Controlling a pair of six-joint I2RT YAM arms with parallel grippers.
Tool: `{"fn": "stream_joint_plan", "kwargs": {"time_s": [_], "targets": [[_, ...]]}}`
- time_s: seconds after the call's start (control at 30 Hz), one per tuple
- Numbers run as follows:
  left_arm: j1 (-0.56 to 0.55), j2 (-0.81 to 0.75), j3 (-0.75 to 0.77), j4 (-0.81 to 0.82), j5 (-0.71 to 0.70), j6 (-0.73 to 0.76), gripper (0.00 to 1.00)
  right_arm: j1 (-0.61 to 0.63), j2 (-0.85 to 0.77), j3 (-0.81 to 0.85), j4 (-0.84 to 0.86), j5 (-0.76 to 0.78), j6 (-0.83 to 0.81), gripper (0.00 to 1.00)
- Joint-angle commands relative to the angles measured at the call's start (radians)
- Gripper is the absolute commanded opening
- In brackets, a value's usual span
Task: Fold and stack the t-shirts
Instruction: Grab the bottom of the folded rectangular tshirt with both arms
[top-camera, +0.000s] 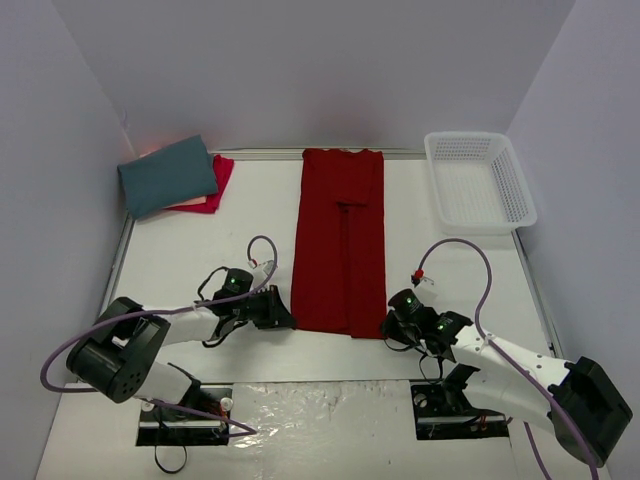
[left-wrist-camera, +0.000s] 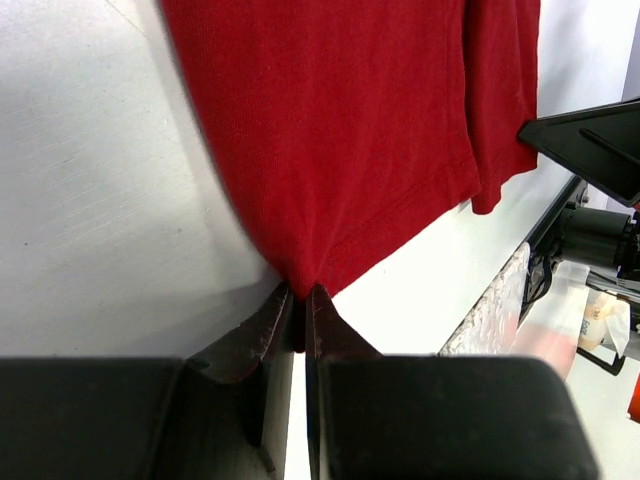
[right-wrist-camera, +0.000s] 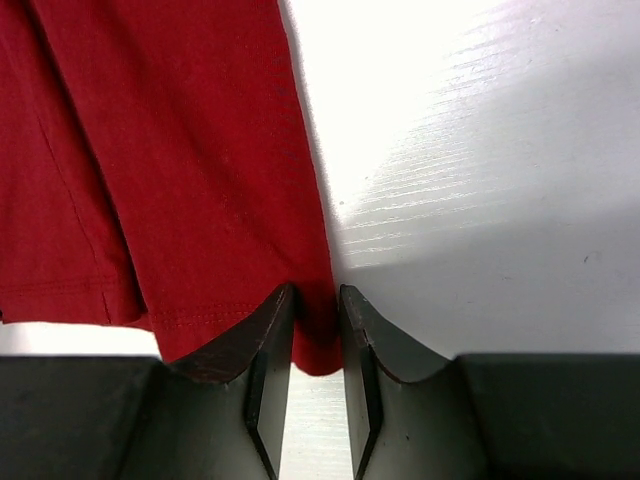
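Both near corners of the deep red t-shirt (top-camera: 340, 240) are pinched.
The left end effector (left-wrist-camera: 302, 295) is closed on the hem's left corner and the right end effector (right-wrist-camera: 315, 295) on its right; both corner tips vanish between the fingers. The shirt lies as a long strip mid-table (top-camera: 200, 250). At back left, the slate-teal t-shirt (top-camera: 168, 175) hides most of the pinkish-red t-shirt (top-camera: 218, 185).

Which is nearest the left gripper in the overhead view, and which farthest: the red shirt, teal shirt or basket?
1. Red shirt, centre; the left gripper pinches its near left corner.
2. Teal shirt, far left corner.
3. Basket, far right corner.
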Motion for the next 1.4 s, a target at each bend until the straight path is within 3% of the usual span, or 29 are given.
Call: {"fn": "stream_joint_plan", "kwargs": {"time_s": [0.0, 0.23, 0.83, 1.37], "targets": [[0.006, -0.013, -0.001, -0.097, -0.041, 0.046, 0.02, 0.016, -0.006, -0.019, -0.071, 0.0, 0.004, 0.22], [0.006, -0.013, -0.007, -0.088, -0.036, 0.048, 0.03, 0.023, -0.019, -0.022, -0.077, 0.004, 0.01, 0.0], [-0.016, -0.132, -0.002, -0.177, -0.052, 0.065, 0.03, 0.083, -0.012, 0.036, -0.119, 0.032, 0.016, 0.0], [-0.051, -0.338, -0.021, -0.288, -0.101, 0.017, 0.02, 0.342, -0.012, 0.156, -0.251, 0.179, 0.185, 0.0]]}}
